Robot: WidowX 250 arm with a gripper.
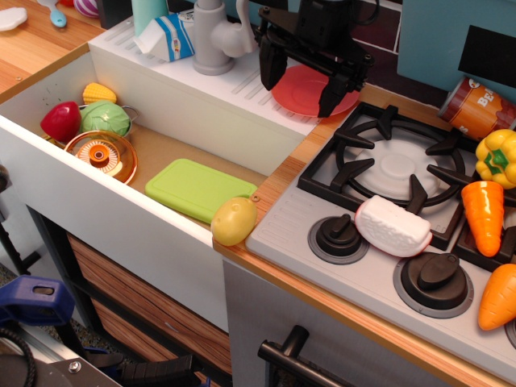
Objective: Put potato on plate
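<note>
Smooth egg-shaped potato (235, 221); flat round plate (305, 91).

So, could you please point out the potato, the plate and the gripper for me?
potato (235, 220): camera view, middle of its rounded body.
plate (302, 86): camera view, bare red surface between the jaws.
gripper (300, 82): camera view, midway between its open jaws.

Just one camera here, mounted up high at the front-right of the toy kitchen and tilted down toward the back left. It's fairly close in: sink (48, 97) on the left, stove (387, 210) on the right, oven handle (302, 363) cut off by the bottom edge.
</note>
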